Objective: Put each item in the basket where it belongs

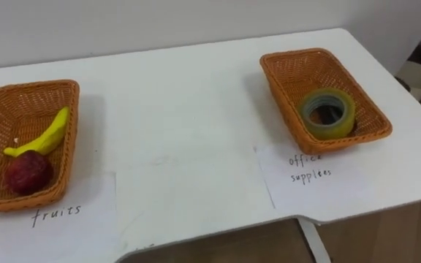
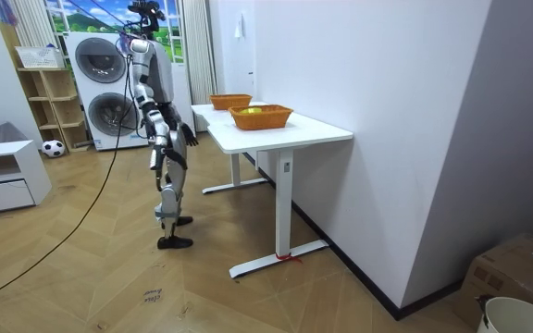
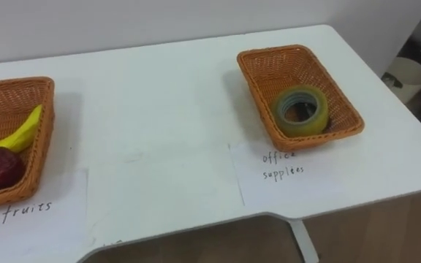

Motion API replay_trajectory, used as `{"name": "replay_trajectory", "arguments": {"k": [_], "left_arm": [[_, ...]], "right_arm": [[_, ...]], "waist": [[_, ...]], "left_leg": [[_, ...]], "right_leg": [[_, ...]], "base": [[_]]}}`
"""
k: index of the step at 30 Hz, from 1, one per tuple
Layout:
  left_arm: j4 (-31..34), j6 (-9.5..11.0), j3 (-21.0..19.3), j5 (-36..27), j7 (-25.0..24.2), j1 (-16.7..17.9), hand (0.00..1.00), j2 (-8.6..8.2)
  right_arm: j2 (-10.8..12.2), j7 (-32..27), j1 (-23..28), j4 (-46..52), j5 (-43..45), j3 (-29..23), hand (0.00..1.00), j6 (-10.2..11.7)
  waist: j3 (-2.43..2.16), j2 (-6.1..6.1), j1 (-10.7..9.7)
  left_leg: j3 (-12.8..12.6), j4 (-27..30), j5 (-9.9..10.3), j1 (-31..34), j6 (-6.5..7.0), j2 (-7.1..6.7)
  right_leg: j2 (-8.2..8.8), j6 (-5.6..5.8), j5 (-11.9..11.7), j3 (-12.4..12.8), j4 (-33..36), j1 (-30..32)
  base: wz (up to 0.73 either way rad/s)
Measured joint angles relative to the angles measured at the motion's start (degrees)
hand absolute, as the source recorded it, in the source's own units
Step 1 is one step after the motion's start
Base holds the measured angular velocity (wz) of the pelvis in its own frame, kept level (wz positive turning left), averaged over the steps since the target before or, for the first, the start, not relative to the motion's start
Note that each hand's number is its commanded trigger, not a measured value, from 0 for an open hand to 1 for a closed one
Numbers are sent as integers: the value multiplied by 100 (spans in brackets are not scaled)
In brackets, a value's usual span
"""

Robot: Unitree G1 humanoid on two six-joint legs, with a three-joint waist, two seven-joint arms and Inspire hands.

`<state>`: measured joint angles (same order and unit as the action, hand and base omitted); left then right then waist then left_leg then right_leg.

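On the white table (image 1: pixel 196 124) two woven baskets sit well apart, one toward each end. Inside the left basket (image 1: pixel 20 102) a banana (image 1: pixel 46 135) lies slantwise, its lower end touching a dark red fruit (image 1: pixel 27 172) that rests in the near corner. A handwritten paper sheet (image 1: pixel 86 219) lies on the table just in front of this basket. The right basket (image 1: pixel 298 73) holds a tape roll (image 1: pixel 331 130), a yellowish translucent ring standing tilted against the near wall, its hole turned up toward the camera. A second handwritten sheet (image 1: pixel 305 183) lies just in front of that basket. Past the table's right end a pale bin (image 1: pixel 417 77) stands on the floor.

From the room view, the robot stands upright at the table's long side, close to the edge but not touching it, one foot set ahead of the other, with a washing machine (image 2: pixel 100 74) behind it. Its nearer arm (the right, by how its body faces the table) hangs down, bent at the elbow, so that the right hand (image 2: pixel 189 137) sits low at hip height, below the tabletop and clear of both baskets. I cannot tell whether that hand's fingers are curled or straight; nothing can be made out in it
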<state>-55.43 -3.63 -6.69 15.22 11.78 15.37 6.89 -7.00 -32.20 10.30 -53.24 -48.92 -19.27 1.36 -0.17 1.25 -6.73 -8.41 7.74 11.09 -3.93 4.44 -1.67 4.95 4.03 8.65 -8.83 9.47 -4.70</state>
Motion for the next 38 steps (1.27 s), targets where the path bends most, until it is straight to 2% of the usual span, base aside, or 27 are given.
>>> {"name": "replay_trajectory", "arguments": {"k": [2,7,10,15,17,20,23,28,38], "left_arm": [[-2,35,9,-1,0,2,0,-10],[-113,108,9,8,15,93,0,-80],[-152,107,10,15,56,172,0,-147],[-254,122,47,15,64,156,0,-194],[-264,145,233,28,118,139,0,-177],[-264,163,351,58,120,73,0,-170],[-264,167,371,58,120,32,0,-172],[-303,170,360,58,118,-5,0,-160],[-302,283,365,46,120,-86,0,-162]], "right_arm": [[7,231,-9,-54,167,197,0,1],[34,640,-29,-232,577,481,0,3],[84,903,-77,-394,935,721,0,-4],[103,1328,12,-538,2237,1389,0,-4],[104,1488,-1,-556,3198,1606,0,2],[93,1615,-24,-525,4092,1934,0,17],[100,1720,-39,-502,4601,2199,0,56],[96,1892,-56,-532,4719,2337,0,72],[103,2365,-91,-688,4578,2480,0,128]], "waist": [[21,-20,100],[24,-23,244],[25,-37,252],[28,-44,350],[29,-47,431],[31,-40,556],[30,-27,603],[35,-4,736],[49,54,753]], "left_leg": [[46,-5,3,-27,-2,-2],[97,6,14,-74,-3,-7],[115,8,17,-75,-9,-1],[174,10,19,-76,-13,-7],[176,10,21,-73,-17,-5],[189,21,23,-73,-21,-4],[263,35,25,-72,-23,-7],[276,27,27,-64,-27,-4],[278,20,29,-38,-28,-5]], "right_leg": [[-3,1,0,-10,-10,-48],[0,1,0,-114,-86,-150],[-1,1,0,-229,-94,-161],[-4,1,0,-224,-150,-211],[-4,1,0,-238,-164,-213],[-7,0,1,-255,-177,-217],[-6,1,1,-325,-177,-224],[-8,1,1,-399,-179,-222],[-10,1,1,-413,-178,-229]], "base": [[10],[8],[2],[5],[0],[1],[13],[1],[0]]}}
